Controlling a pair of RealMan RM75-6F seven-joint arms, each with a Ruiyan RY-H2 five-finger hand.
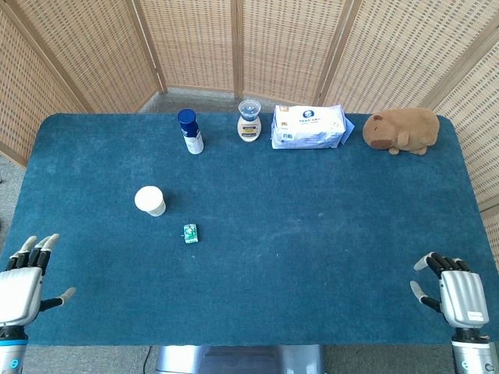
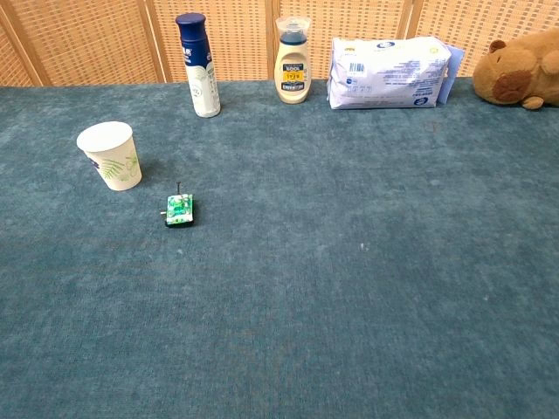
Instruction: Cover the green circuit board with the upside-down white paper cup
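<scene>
Both hands, left hand (image 1: 22, 284) and right hand (image 1: 452, 292), rest empty with left fingers spread and right fingers half curled at the near table (image 1: 312, 234) edge. White paper cup (image 2: 111, 154) with green leaf print stands mouth-up, just left of the small green circuit board (image 2: 179, 209), apart.

table cover (image 1: 312, 234): matt blue felt | paper cup (image 2: 111, 154): matt white | screen (image 1: 203, 39): woven cane | hands (image 1: 464, 296): brushed metal

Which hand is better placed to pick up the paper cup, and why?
Left. The paper cup and circuit board lie on the left hand's side; the right hand is across the table.
</scene>
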